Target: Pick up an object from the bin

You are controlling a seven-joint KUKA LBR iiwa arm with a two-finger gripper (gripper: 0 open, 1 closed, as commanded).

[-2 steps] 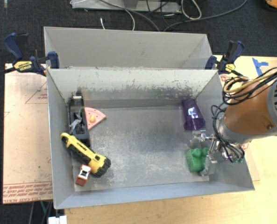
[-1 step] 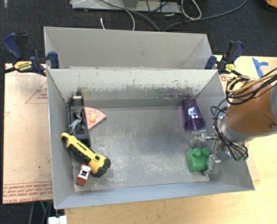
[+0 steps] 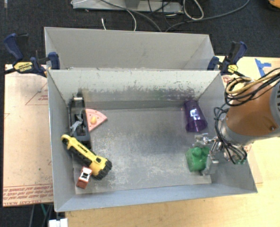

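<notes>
My gripper (image 3: 207, 156) is low in the bin's right front corner, its metal fingers right beside a small green lumpy toy (image 3: 195, 159). The toy lies against the fingers on their left side; whether it sits between them is hidden. A purple plastic cup (image 3: 195, 117) lies on its side just behind the gripper, near the back right of the floor.
Along the left wall lie a black tool (image 3: 78, 122), a pink triangular piece (image 3: 95, 119), a yellow and black tool (image 3: 86, 156) and a small red and white block (image 3: 84, 178). The arm with its orange cover and cables comes in over the right rim.
</notes>
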